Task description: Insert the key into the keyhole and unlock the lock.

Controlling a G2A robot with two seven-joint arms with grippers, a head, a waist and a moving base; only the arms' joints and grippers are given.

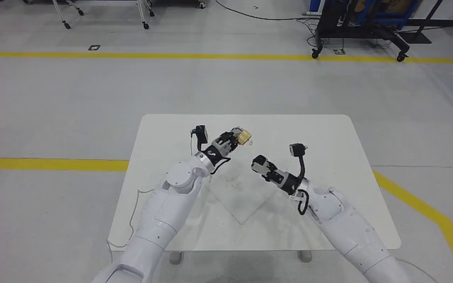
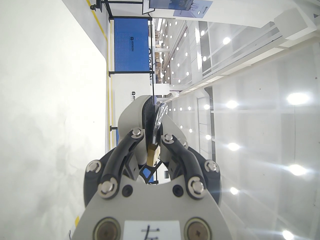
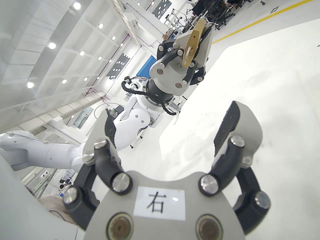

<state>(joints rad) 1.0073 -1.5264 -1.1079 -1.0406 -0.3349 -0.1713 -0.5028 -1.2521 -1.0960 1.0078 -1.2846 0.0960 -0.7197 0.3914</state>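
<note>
White table (image 1: 318, 141) with rounded corners, set on a pale floor (image 1: 212, 85). Above its middle, both grippers raised off the surface and angled toward each other. Left gripper (image 1: 241, 136) over the far middle of the table, closed tight on a brass padlock (image 3: 193, 42). Lock clamped by its flat sides between the two fingers and held in the air, clear of the tabletop (seen edge-on from the right wrist camera). Right gripper (image 1: 256, 163) spread wide, nothing between its ribbed black pads (image 3: 226, 123), near the lock but apart from it and pointing its way. On the lock's edge facing the right gripper, a small silvery round part (image 3: 187, 52); key or keyhole, impossible to tell.
</note>
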